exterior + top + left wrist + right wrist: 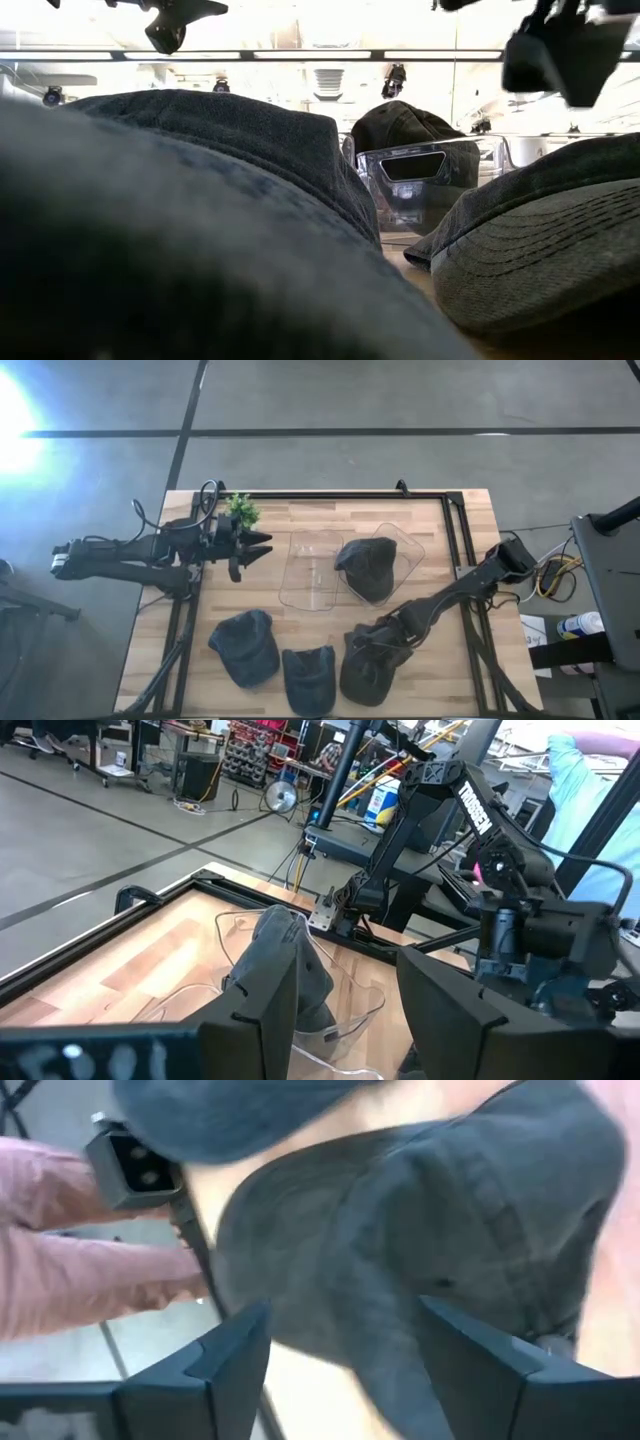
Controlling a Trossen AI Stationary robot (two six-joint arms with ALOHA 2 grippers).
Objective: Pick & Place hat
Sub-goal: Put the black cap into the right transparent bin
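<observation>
Dark hat [420, 1240] just beyond parted right fingers [235, 1355]

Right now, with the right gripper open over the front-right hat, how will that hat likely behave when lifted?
The front-right hat looks like soft, creased denim, so its crown will probably sag and fold in the right gripper. Its stitched brim looks stiffer and may hold shape. It seems light and unlikely to slip or roll.

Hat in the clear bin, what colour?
Dark charcoal grey hat in the clear bin; high view shows it best.
</observation>
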